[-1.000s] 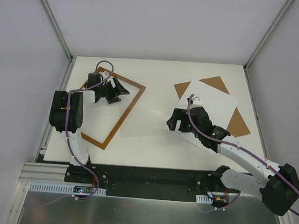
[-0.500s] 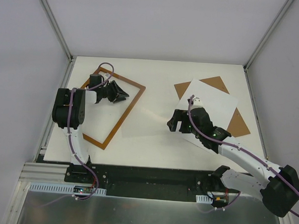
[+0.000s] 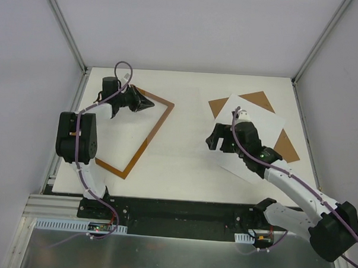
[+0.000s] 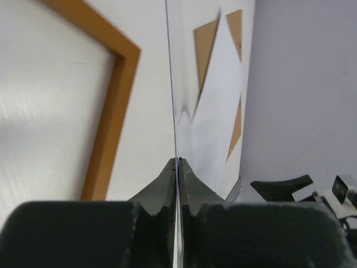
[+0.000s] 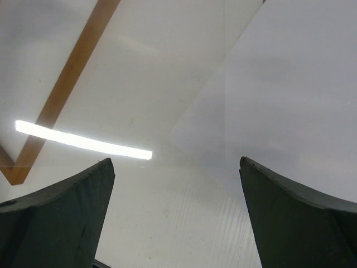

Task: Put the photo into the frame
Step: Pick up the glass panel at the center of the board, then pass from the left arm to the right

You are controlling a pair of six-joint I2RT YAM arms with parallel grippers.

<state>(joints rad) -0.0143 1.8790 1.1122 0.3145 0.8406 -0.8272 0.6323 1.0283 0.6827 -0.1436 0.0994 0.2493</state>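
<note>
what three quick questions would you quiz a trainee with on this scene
1. True or false: the right claw is open.
2. The photo lies partly on: A) brown backing board B) a plate C) a towel.
3. Which claw pinches the thin clear pane?
Key: 1 true; 2 A; 3 the left claw.

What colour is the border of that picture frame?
Orange-brown. The frame shows best in the left wrist view, where one rail appears close up.
</note>
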